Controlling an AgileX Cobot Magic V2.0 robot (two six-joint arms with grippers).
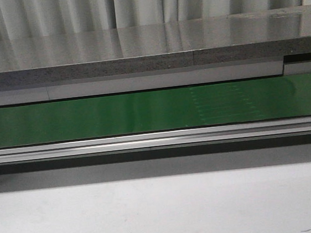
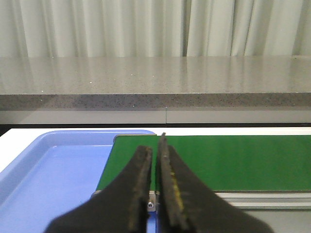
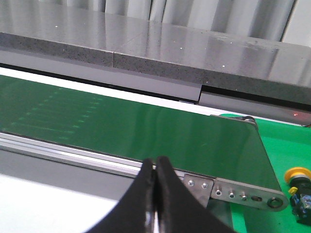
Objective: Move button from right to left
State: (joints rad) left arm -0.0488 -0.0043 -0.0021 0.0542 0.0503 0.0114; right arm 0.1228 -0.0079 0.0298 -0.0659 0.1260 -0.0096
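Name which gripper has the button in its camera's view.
The right gripper: its wrist view shows the yellow-capped button on the green surface past the conveyor belt's end. The left gripper sees only a blue tray and belt.

Soft, even indoor light, slightly grainy pictures

Pale glare streaks the grey shelf (image 1: 136, 40) toward 12 o'clock; a dark shadow band runs under the belt (image 1: 144, 111) rail; close fingers (image 2: 141, 194) look blurred.

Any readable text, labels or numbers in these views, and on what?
None readable.
Button: greenish-blue marks on its body, too small and blurred to read.
Green belt: faint pale dotted rows, a pattern, no letters.
Blue tray: no print.
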